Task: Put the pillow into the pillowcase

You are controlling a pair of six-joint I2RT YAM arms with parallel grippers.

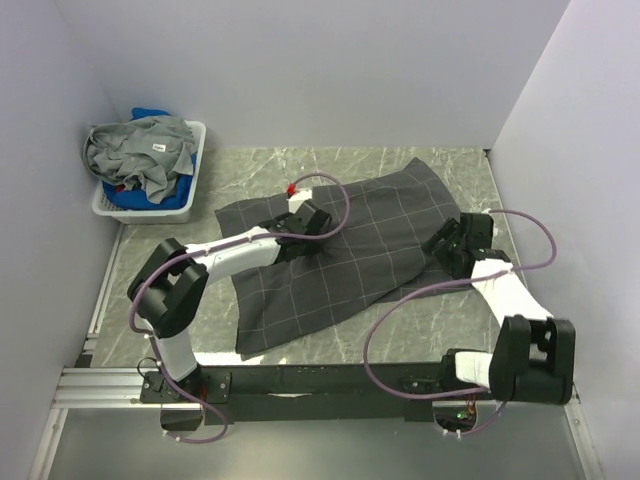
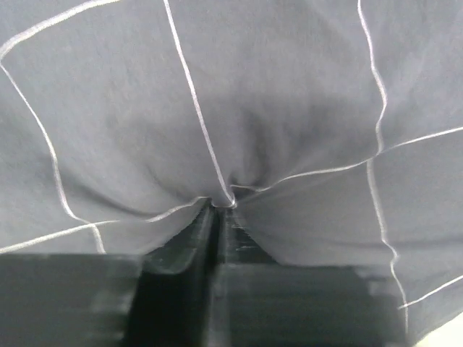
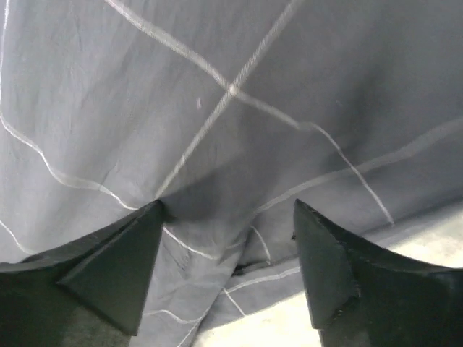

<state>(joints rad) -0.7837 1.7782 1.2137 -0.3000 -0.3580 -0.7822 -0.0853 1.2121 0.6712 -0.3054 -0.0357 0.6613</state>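
Pillowcase spread nearly flat on the marbled surface, its long axis running from the near left toward the far right, dark charcoal cloth crossed by a thin pale grid. It lies between the two arms and covers most of the middle of the surface.

Left gripper is raised over the far-left part of the cloth, near its far edge. In the left wrist view the gripper has its fingers drawn together, with only a narrow slit between them, and a small fold of the pillowcase is pinched at their tips. Creases and grid lines radiate from that point, so the cloth is gathered there.

Right gripper sits at the right-hand edge of the cloth. In the right wrist view the gripper stands wide open, its two dark fingertips well apart and touching or just above the pillowcase. A fold of cloth lies between them, not clamped. Pale surface shows just beyond the cloth edge at the bottom of that view.

White basket stands in the far-left corner, well apart from the pillowcase, holding a crumpled grey garment over blue cloth.
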